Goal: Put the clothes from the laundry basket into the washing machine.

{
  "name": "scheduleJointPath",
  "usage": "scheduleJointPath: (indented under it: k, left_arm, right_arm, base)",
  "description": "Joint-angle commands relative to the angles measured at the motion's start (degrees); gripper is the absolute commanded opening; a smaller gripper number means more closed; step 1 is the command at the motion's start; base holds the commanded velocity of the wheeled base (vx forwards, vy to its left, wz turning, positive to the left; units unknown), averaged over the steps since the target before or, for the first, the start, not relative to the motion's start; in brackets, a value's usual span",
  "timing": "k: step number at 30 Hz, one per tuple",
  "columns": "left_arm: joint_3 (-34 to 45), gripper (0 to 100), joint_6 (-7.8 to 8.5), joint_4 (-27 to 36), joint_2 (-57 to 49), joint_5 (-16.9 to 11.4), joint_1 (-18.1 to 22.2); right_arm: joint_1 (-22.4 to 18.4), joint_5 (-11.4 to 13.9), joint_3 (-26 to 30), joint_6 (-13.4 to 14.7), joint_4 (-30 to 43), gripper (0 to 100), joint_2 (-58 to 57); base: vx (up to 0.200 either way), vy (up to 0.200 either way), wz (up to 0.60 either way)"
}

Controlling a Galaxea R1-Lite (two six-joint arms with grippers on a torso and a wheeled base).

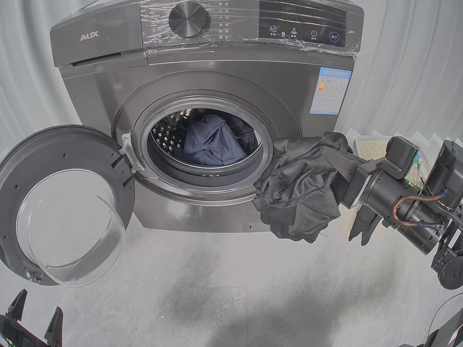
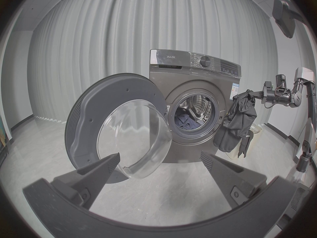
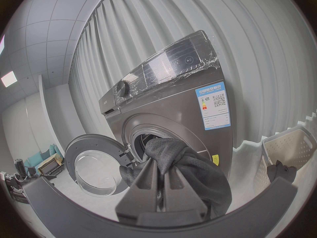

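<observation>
The grey washing machine point(image 1: 207, 63) stands with its round door point(image 1: 62, 203) swung open to the left. A dark blue garment point(image 1: 210, 140) lies inside the drum. My right gripper point(image 3: 160, 169) is shut on a dark grey garment point(image 1: 299, 189), which hangs just right of the drum opening and below its rim; the same dark grey garment point(image 2: 239, 119) hangs off the right arm beside the machine. The cream laundry basket point(image 3: 290, 152) sits right of the machine with a dark cloth point(image 3: 280, 171) draped over its edge. My left gripper point(image 2: 161, 169) is open, low and back from the door.
The open door point(image 2: 115, 126) with its clear bowl juts out over the floor at the left of the machine. A pale curtain point(image 1: 415, 49) runs behind everything. Bare grey floor point(image 1: 217, 285) lies in front of the machine.
</observation>
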Motion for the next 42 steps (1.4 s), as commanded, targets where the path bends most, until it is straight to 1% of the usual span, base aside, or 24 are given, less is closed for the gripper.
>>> scheduleJointPath:
  k: [1,6,9,11,13,16,17,18,25,28,30,31,32,33,34,35,36,37,38,39,40,42]
  left_arm:
    - [0.8,100,-0.03,0.0,-1.0,0.0,0.0]
    - [0.8,100,-0.03,-0.1,-1.0,0.1,0.0]
    - [0.8,100,0.14,-0.1,-1.0,0.1,0.0]
    - [0.8,100,0.32,-0.1,-1.0,0.1,0.0]
    - [0.9,100,0.85,-0.2,-1.0,0.1,0.1]
    - [0.9,100,1.11,-0.2,-1.0,0.1,0.1]
    - [0.9,100,1.90,-0.2,-1.0,-0.1,0.1]
    - [0.9,100,2.16,-0.2,-1.0,-0.2,0.1]
    - [0.9,100,2.52,-0.1,-1.0,-0.3,0.2]
    - [0.9,100,2.60,-0.2,-1.0,-0.5,0.1]
    - [0.9,100,2.87,-0.2,-1.0,-0.6,0.1]
    - [0.5,100,3.13,-0.9,-1.0,-1.4,0.2]
    - [-0.4,100,2.52,-2.3,-1.0,-2.0,0.3]
    - [-3.6,100,1.99,-4.2,-1.0,-3.5,0.4]
    - [-4.4,100,1.90,-4.6,-0.8,-4.1,0.4]
    - [-8.7,100,1.90,-5.3,1.4,-7.1,1.0]
    - [-8.7,100,1.90,-5.3,1.4,-7.1,1.0]
    - [-10.8,100,2.43,-4.7,5.0,-11.3,1.3]
    - [-10.8,100,2.43,-4.7,5.0,-11.3,1.3]
    - [-10.9,100,2.52,-4.7,7.3,-13.9,1.3]
    - [-10.7,100,2.60,-5.4,12.3,-16.7,1.3]
    - [-10.8,100,2.87,-6.4,17.9,-19.4,1.1]
  right_arm:
    - [0.0,0.0,0.1,0.1,0.1,0,0.1]
    - [0.0,0.0,0.3,0.2,-0.1,0,1.1]
    - [0.2,0.0,0.4,0.2,-1.4,0,2.0]
    - [0.3,0.1,0.4,0.2,-1.9,0,2.3]
    - [1.3,0.2,-0.4,0.1,-2.1,0,3.4]
    - [2.2,0.2,-1.0,0.0,-1.9,0,3.9]
    - [2.7,0.2,-2.0,0.0,-1.5,0,4.0]
    - [3.1,0.1,-2.3,0.1,-1.3,0,4.1]
    - [5.2,-1.0,-3.6,0.2,-2.2,0,5.8]
    - [6.6,-1.0,-3.8,0.4,-2.4,0,6.5]
    - [6.7,-0.8,-4.0,0.5,-2.4,0,6.8]
    - [6.9,-0.7,-4.2,0.6,-2.5,0,7.4]
    - [7.1,-0.7,-4.3,0.7,-2.7,0,7.8]
    - [7.2,-0.8,-4.4,0.6,-3.2,0,8.3]
    - [7.3,-0.8,-4.5,0.6,-3.4,0,8.4]
    - [7.5,-0.8,-4.8,0.6,-4.2,0,9.1]
    - [7.5,-0.8,-4.8,0.6,-4.2,0,9.1]
    - [8.0,-0.7,-5.2,0.6,-4.6,0,10.0]
    - [8.0,-0.7,-5.2,0.6,-4.6,0,10.0]
    - [8.7,-0.7,-5.5,0.8,-4.8,0,10.6]
    - [10.0,-0.7,-5.8,1.6,-5.7,0,11.4]
    - [10.4,-0.9,-6.5,2.6,-7.7,0,12.5]
  base:
    - [0.000,0.200,0.00]
    - [0.000,0.200,0.00]
    - [0.000,0.200,0.00]
    - [0.000,0.000,0.00]
    - [0.000,0.000,0.00]
    - [0.000,0.000,0.00]
    - [0.000,0.000,0.00]
    - [0.000,0.000,0.00]
    - [0.000,0.000,0.00]
    - [0.000,0.000,0.00]
    - [0.000,0.000,0.00]
    - [0.000,0.000,0.00]
    - [0.000,0.000,0.00]
    - [0.000,0.000,0.00]
    - [0.000,0.000,0.00]
    - [0.000,0.000,0.00]
    - [0.000,0.000,0.00]
    - [0.000,0.000,0.00]
    - [0.000,0.000,0.00]
    - [0.000,0.000,0.00]
    - [0.000,0.000,0.00]
    - [0.000,0.000,0.00]
